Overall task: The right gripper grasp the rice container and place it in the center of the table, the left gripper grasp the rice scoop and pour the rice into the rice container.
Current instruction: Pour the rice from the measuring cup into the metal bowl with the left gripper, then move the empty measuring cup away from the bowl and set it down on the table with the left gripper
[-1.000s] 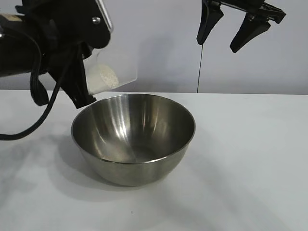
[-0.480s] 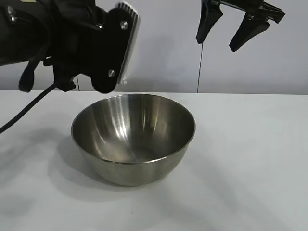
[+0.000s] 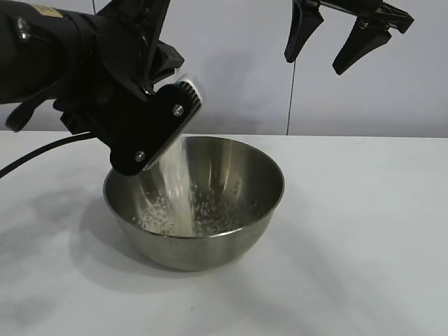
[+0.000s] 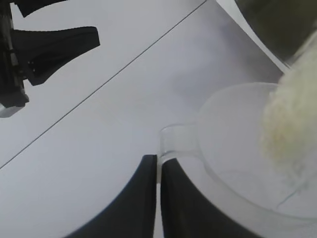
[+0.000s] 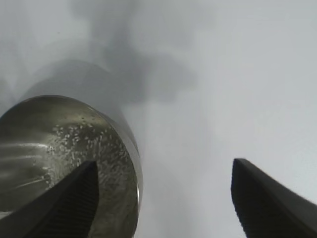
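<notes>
Over the left rim of the rice container (image 3: 194,203) I've got the left gripper (image 4: 157,198) pinched tight on the rice scoop (image 4: 247,163), tipped hard so a white stream of rice (image 3: 175,192) drops straight into the bowl. The container itself sits about mid-table (image 3: 364,231), and grains are already scattered across its bottom, which the right wrist view shows nicely too. The right gripper (image 3: 336,38) is parked up high at the far right, fingers spread wide, holding nothing.

What worries me: the stream lands pretty close to the middle of the bowl, but if my wrist drifts much further left I'd guess rice goes over the edge onto the table. Also the scoop is only held by its handle, so it could twist in the fingers. Bumping the rim with the arm would probably shove the bowl, since nothing's holding it.
</notes>
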Controlling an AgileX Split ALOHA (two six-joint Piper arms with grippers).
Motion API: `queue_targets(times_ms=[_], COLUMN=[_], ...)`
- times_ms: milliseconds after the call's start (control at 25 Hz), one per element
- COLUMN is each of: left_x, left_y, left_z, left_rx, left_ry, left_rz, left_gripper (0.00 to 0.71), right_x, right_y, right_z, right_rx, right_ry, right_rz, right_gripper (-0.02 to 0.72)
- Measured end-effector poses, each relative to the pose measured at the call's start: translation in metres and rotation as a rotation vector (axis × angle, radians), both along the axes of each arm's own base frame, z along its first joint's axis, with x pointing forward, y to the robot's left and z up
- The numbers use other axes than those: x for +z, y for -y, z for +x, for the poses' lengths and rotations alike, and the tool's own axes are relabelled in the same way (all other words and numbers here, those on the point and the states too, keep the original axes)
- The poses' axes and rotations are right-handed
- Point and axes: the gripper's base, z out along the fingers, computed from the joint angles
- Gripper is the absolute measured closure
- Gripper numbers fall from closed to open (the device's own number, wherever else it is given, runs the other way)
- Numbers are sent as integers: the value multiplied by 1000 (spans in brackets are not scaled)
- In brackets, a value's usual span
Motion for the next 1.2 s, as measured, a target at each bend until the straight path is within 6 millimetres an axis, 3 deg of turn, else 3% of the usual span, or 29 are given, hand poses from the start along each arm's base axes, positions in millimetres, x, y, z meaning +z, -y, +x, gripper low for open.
queue_targets(times_ms=[240, 400, 720, 1000, 1200], left_x=[-7, -3, 34, 64, 64], left_y=[7, 7, -9, -80, -130], left_z=[8, 14, 30, 49, 63], left_rx=[4, 88, 430, 691, 804], left_ry=[13, -46, -225, -555, -841], left_rz=[58, -79, -837, -1658, -2097], left_gripper=[701, 701, 701, 701, 701], right_x=[0, 0, 0, 0, 0], right_y=[0, 0, 0, -1, -1], right_z=[0, 0, 0, 0, 0], right_rx=[0, 0, 0, 0, 0], right_ry=[0, 0, 0, -3, -3], right_rz=[0, 0, 0, 13, 15], right_gripper=[188, 188, 188, 188, 188])
